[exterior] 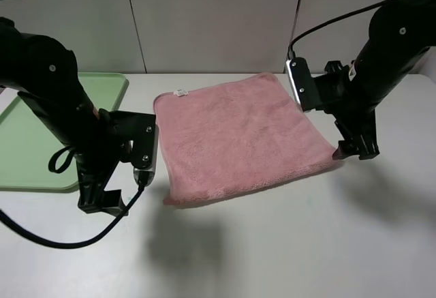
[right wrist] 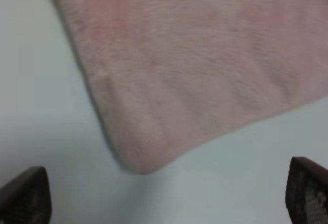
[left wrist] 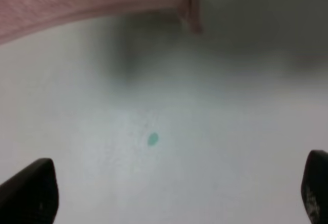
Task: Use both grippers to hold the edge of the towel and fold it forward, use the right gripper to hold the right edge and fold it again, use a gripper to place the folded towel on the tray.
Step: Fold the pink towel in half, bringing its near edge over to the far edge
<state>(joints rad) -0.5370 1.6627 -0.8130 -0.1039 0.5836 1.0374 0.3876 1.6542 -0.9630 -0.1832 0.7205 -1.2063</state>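
Towel (exterior: 235,134) lies spread flat on the counter (exterior: 286,243), tray (exterior: 41,141) at its nine o'clock. Left claw (exterior: 102,202) gapes empty beside its eight-o'clock corner; right claw (exterior: 355,149), likewise released, at its four-o'clock corner.

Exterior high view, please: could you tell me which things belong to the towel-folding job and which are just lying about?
Part of the job:
- towel, spread flat
- tray
- left gripper, open
- right gripper, open

Just there:
- table
- small green speck on the table
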